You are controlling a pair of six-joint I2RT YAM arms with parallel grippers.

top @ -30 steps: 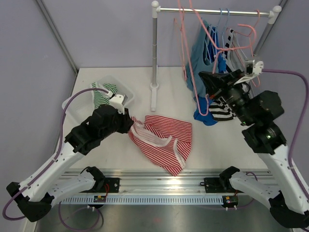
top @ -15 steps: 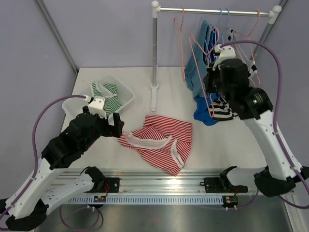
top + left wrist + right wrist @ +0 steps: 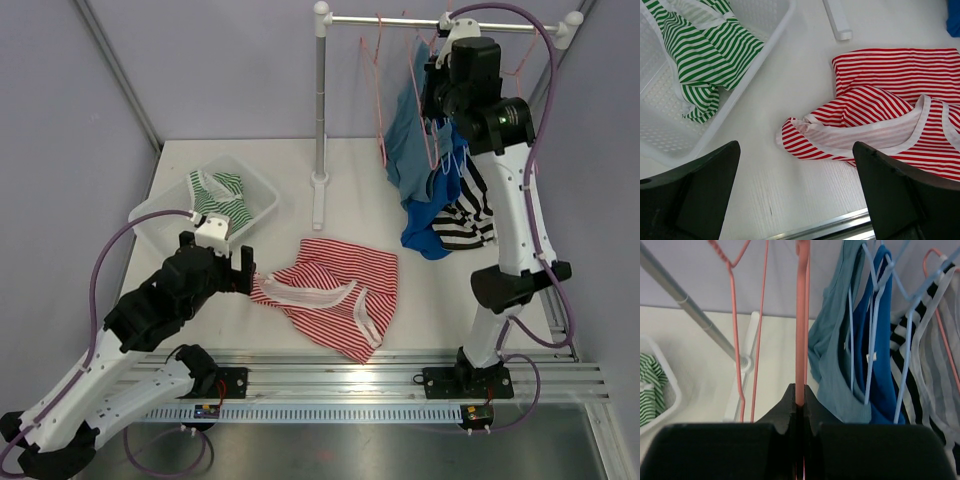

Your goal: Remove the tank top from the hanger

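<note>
Plainly off its hanger, the red-and-white striped tank top [image 3: 335, 290] [image 3: 890, 125] lies rumpled on the white tabletop [image 3: 300, 170], near the front edge. Its soft knit is folded over itself, with the white-bound neckline and armholes turned up in curved bands. The left gripper [image 3: 215, 258] [image 3: 795, 150] hovers over the garment's left hem, its black jaws spread wide and holding nothing, one on each side of the cloth's corner.

Just left of it sits a white plastic basket [image 3: 160, 215] [image 3: 740, 100] with a perforated floor and thin walls. A green-and-white striped top [image 3: 215, 192] [image 3: 705, 50] is bunched in it and lies within the rim. A bare strip of tabletop lies between the basket wall and the red hem.

The right gripper [image 3: 800, 400] is raised to the metal clothes rail [image 3: 400, 20], its jaws shut tight on the thin wire of a bare pink hanger [image 3: 801, 315]. Beside it hang a teal tank top [image 3: 405, 150], a bright blue one [image 3: 430, 225] on pale blue hangers [image 3: 870, 340], and a black-and-white striped garment [image 3: 465, 225], crowded together at the rail's right end. The rail's white upright post [image 3: 320, 100] stands behind the red top, with open tabletop around its flat foot [image 3: 837, 20].
</note>
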